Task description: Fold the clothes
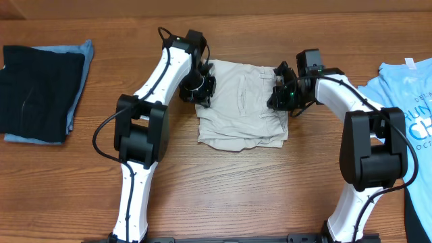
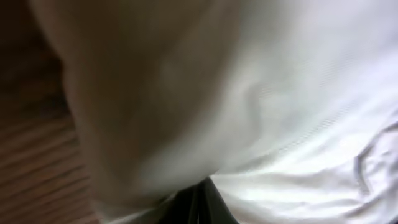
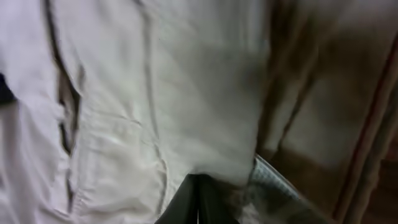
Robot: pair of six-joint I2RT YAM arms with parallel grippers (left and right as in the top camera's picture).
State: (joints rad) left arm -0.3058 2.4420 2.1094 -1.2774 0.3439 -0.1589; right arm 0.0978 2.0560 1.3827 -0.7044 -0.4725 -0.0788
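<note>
My left gripper point(image 1: 200, 86) and right gripper point(image 1: 278, 93) are each clamped shut on a side edge of the shorts point(image 1: 241, 101). Looks folded once, final fold left.

I see pale beige shorts point(image 1: 241, 101) on a brown wood-grain bench point(image 1: 270, 196). At the left, a black garment point(image 1: 34, 91) lies over light blue cloth point(image 1: 79, 57). At the right, a light blue T-shirt point(image 1: 405, 94) carries white lettering. The arms point(image 1: 169, 67) are white with black joints.
</note>
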